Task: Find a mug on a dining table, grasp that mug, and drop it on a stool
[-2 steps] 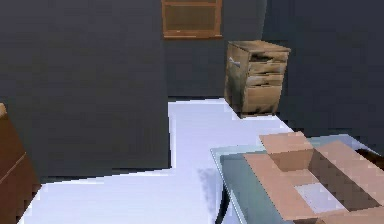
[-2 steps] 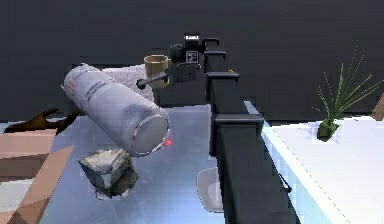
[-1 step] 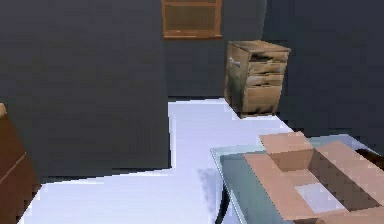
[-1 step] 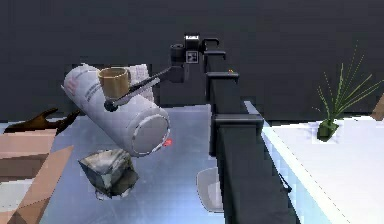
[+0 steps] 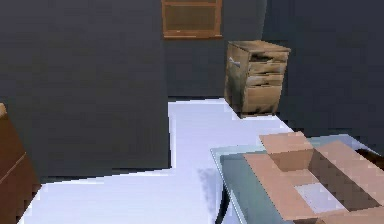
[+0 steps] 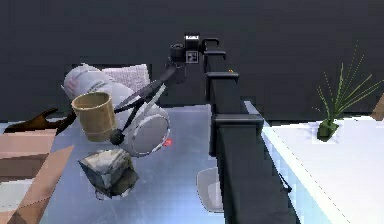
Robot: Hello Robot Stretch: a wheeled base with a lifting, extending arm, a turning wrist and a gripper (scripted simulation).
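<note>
In the arm side view, one open cardboard box [image 6: 25,160] lies well left of the claw [image 6: 125,118], on the grey table [image 6: 185,122]. One tan mug [image 6: 92,113] shows just left of the claw's fingertips, at about their height; whether it touches them cannot be told. Behind the mug and claw lie one pale roll [image 6: 88,80] and one whitish bundle [image 6: 128,76]. One crumpled grey lump [image 6: 110,170] sits below the claw, and one round grey disc [image 6: 148,130] is just right of its fingertips. With these things behind it, I cannot tell whether the claw holds anything, nor how its fingers are set. Right of the claw rises the dark arm [image 6: 235,140]. Well right of that is one green plant [image 6: 338,100]. In the forward view, one wooden drawer chest [image 5: 258,77] stands beyond the table.
</note>
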